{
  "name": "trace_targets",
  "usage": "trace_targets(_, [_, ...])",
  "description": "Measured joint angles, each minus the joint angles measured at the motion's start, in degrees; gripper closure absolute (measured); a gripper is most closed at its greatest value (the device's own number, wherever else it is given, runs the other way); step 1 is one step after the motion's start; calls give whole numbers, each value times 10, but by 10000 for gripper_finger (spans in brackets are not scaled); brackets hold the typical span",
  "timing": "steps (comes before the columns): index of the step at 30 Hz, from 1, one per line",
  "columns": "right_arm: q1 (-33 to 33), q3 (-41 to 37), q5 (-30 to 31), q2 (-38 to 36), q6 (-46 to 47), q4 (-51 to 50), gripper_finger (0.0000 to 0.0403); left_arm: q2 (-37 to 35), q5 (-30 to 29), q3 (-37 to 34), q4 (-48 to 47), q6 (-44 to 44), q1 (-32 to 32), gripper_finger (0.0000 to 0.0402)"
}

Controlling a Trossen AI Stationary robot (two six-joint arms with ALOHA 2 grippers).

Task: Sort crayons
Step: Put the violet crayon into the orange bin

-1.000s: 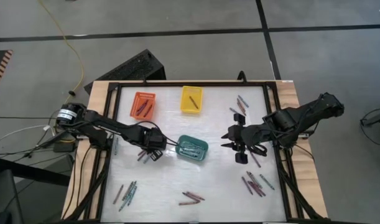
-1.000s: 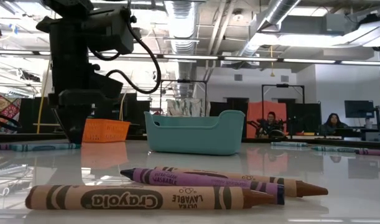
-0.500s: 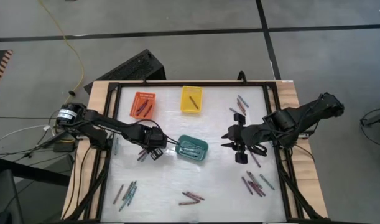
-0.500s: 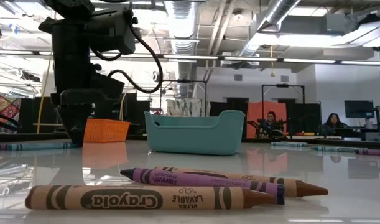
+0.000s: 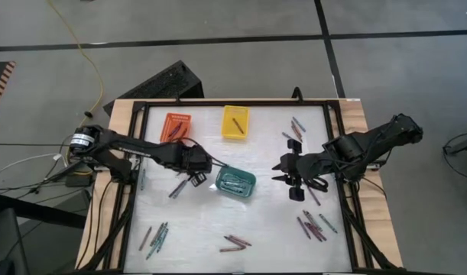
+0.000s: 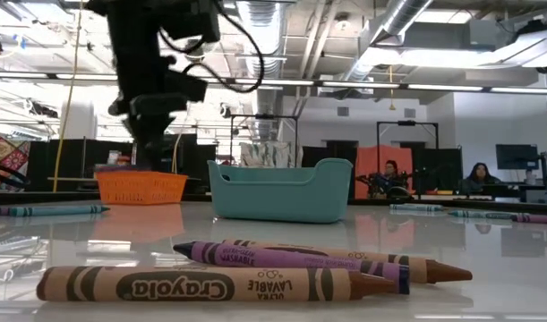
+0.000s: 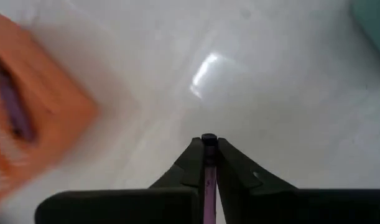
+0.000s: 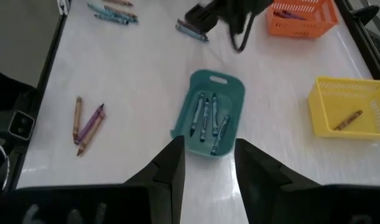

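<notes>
My left gripper (image 5: 196, 178) hangs above the white table between the orange basket (image 5: 177, 128) and the teal basket (image 5: 235, 182), shut on a purple crayon (image 7: 208, 177). In the low view it shows blurred, high above the orange basket (image 6: 141, 187). My right gripper (image 5: 283, 169) waits open in the air to the right of the teal basket, its fingers (image 8: 171, 168) apart over the table. The teal basket (image 8: 209, 115) holds several teal crayons. The yellow basket (image 8: 348, 112) holds one brown crayon. Purple crayons lie in the orange basket. My left gripper pinches the purple crayon between its two fingers. The crayon lies along the fingers, and its dark end (image 7: 208, 139) pokes out just past their tips. The fingers slant downward. The crayon is lifted clear of the table.
Loose crayons lie beside my left gripper (image 5: 178, 188), at the near left (image 5: 155, 235), near centre (image 5: 235, 243), near right (image 5: 313, 225) and far right (image 5: 294, 130). A black frame (image 5: 233, 101) borders the table. People sit in the room behind (image 6: 477, 175).
My left gripper has risen from the table and gone toward the far edge and the orange basket, carrying the purple crayon up with it. The other crayons beside it have stayed on the table.
</notes>
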Motion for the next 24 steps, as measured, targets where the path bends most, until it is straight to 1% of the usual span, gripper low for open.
trace_targets(2, [0,0,0,1,1,-5,271,0,-28,23,-18,21,12,391])
trace_targets(4, [0,0,0,6,1,-6,271,0,-42,45,-25,44,30,393])
trace_targets(11, [12,0,-3,28,-3,-8,271,-1,-41,100,-31,128,116,400])
trace_targets(17, [31,0,-2,51,0,-28,271,-1,-35,117,-29,184,205,401])
trace_targets(21, [48,0,24,57,22,-54,271,-1,-27,115,-26,217,265,401])
trace_targets(24, [59,0,60,56,49,-80,271,-1,-15,114,-19,238,308,401])
